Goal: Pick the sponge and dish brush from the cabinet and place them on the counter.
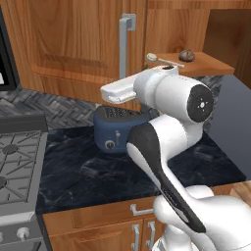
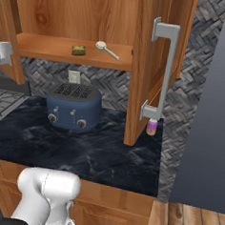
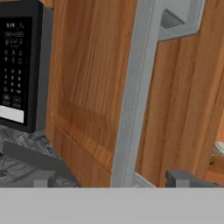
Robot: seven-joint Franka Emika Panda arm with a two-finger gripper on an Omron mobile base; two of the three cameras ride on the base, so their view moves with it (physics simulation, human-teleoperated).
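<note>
On my far left I see a black microwave panel (image 3: 17,70) and a grey stove top (image 1: 17,166). Next comes the upper wall cabinet of reddish-brown wood (image 1: 73,39), with its vertical silver bar handle (image 3: 135,96) running close in front of my hand camera. My pincer (image 3: 113,178) sits at that handle: one small dark fingertip (image 3: 43,178) rises to the left of the bar and the other to its right, well apart from each other, so I read the jaws as spread wide with the bar between them, not clamped on it.

Below, the dark black-blue marbled stone counter (image 2: 97,154) carries a blue four-slot toaster (image 2: 73,106) against the herringbone backsplash.

Moving right, the cabinet's shelf (image 2: 47,49) lies open. On it rests the small yellow rectangular sponge with a darker greenish face (image 2: 78,49), and just to its right the slim pale cream dish brush with a small round white head (image 2: 106,49), head toward the sponge and handle angled away; the two are near but apart. In the left base view the sponge is hidden behind the door; the dark lump right of the brush is another item.

Further right, an open wooden door (image 2: 149,64) stands edge-on, and a small purple-and-cream jar (image 2: 152,127) stands on the counter at its foot.
</note>
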